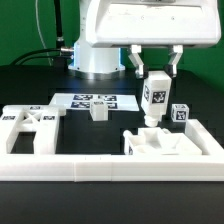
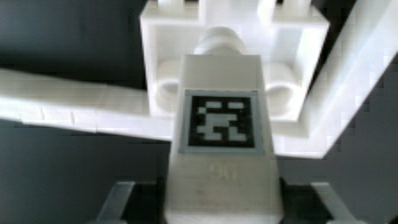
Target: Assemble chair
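My gripper [image 1: 157,72] is shut on a white square leg [image 1: 157,94] that carries a black-and-white tag and hangs upright. The leg's lower end is just above a white chair part [image 1: 165,146] at the exterior view's right, close to touching it. In the wrist view the leg [image 2: 222,110] runs out from between the fingers [image 2: 125,198], and its rounded tip points at the white chair part [image 2: 231,22]. An X-braced panel [image 1: 30,125] lies at the exterior view's left. One small tagged block [image 1: 98,110] stands in the middle and another [image 1: 180,113] right of the leg.
The marker board [image 1: 95,99] lies flat behind the middle block. A long white border rail [image 1: 110,169] runs along the front edge. The arm's white base [image 1: 100,50] and black cables stand at the back.
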`<state>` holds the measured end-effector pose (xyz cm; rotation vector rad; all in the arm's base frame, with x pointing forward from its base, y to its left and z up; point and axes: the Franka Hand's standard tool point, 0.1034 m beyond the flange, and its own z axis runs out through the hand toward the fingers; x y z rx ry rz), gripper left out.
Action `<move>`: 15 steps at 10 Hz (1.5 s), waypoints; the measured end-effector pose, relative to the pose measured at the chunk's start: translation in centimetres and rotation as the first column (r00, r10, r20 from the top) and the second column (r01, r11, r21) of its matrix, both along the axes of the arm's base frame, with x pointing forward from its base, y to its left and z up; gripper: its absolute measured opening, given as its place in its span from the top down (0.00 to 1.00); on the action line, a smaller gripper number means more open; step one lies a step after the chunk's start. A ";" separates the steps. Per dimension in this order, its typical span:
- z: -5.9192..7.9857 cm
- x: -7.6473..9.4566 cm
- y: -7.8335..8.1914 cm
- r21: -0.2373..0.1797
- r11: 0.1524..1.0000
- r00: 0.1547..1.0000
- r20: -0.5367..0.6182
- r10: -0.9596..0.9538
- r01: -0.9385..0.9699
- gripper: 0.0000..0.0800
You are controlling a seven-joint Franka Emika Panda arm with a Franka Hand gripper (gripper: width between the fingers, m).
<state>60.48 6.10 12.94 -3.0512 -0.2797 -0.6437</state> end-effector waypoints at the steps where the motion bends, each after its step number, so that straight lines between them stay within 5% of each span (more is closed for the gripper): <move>1: 0.6 1.3 1.3 0.004 1.000 0.994 0.108 0.016 -0.017 0.64; 2: 0.4 1.6 2.4 0.005 0.999 0.997 0.071 0.034 -0.034 0.64; 10: -0.5 4.0 3.7 -0.022 0.995 0.991 0.087 0.103 -0.101 0.64; 15: -2.1 3.3 3.7 -0.022 0.994 0.992 0.074 0.104 -0.102 0.64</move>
